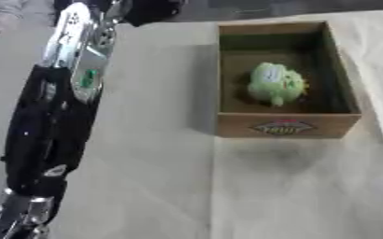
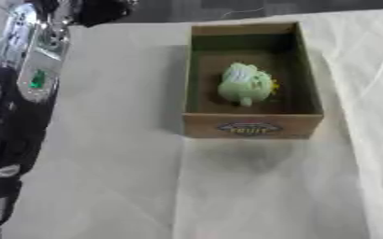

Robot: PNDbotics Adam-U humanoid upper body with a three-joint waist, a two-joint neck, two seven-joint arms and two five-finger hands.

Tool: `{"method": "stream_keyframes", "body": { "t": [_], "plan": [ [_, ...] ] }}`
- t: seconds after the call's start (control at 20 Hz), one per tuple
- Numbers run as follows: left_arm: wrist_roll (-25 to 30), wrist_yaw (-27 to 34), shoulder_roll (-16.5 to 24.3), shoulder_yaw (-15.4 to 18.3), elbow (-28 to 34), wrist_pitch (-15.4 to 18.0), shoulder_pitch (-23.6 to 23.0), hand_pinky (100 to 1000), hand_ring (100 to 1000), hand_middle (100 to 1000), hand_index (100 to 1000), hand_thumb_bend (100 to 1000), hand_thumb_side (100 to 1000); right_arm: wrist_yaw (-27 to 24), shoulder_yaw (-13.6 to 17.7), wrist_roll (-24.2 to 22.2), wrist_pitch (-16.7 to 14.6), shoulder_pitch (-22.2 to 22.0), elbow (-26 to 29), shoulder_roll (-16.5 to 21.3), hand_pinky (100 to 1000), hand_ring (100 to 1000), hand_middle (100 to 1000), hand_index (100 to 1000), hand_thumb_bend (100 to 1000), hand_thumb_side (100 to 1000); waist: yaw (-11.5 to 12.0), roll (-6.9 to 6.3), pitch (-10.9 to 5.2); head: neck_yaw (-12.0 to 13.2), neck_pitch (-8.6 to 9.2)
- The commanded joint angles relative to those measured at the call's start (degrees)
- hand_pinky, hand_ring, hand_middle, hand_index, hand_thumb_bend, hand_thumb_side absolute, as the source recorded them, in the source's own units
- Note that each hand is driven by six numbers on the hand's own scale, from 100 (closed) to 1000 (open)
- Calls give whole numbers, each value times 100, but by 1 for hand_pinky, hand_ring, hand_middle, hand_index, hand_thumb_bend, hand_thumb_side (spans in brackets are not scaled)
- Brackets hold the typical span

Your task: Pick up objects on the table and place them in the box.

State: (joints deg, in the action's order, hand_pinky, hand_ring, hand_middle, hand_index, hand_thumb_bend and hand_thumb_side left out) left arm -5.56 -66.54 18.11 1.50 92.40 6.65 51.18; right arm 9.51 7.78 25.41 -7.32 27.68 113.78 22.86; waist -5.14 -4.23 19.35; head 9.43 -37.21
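In my left eye, my left arm (image 1: pixel 52 116) fills the left side, running from the lower left corner up towards the top edge. It is black along its middle stretch, with silver parts near the top and again at the bottom corner, and a small green spot on the silver part. My left hand (image 1: pixel 150 10) shows only as a dark shape at the top, well left of the box; I cannot tell whether its fingers are straight or curled. My right hand is nowhere here.

The box (image 1: pixel 286 127) stands right of centre on the table (image 1: pixel 162 177). It is brown cardboard, open at the top, with a red and blue label on its near wall. A green plush toy (image 1: pixel 275 84) lies inside on the floor of the box, near the middle. The table is covered in a pale beige cloth with faint creases and a soft shadow just in front of the box. Beyond the far edge the room is dark grey.

In my right eye, the same box sits nearer the centre and the toy rests in it the same way. My arm is cut off by the left edge, so only part of its black and silver shows. A fold in the cloth (image 2: pixel 374 70) runs down the right side.
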Motion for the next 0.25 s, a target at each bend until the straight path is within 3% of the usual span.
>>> {"method": "stream_keyframes", "body": {
  "t": [0.05,0.25],
  "plan": [
    [-277,277,248,174,520,-258,-176,534,609,618,910,289,950,53,78,62,1,28,81,117,798,823,616,742,100,1000,36,67,-158,-72,20],
    [-606,606,324,171,1055,-587,-697,530,603,614,915,288,953,71,119,140,-6,2,81,129,797,822,616,743,100,1000,109,132,-153,-137,65]
  ]
}}
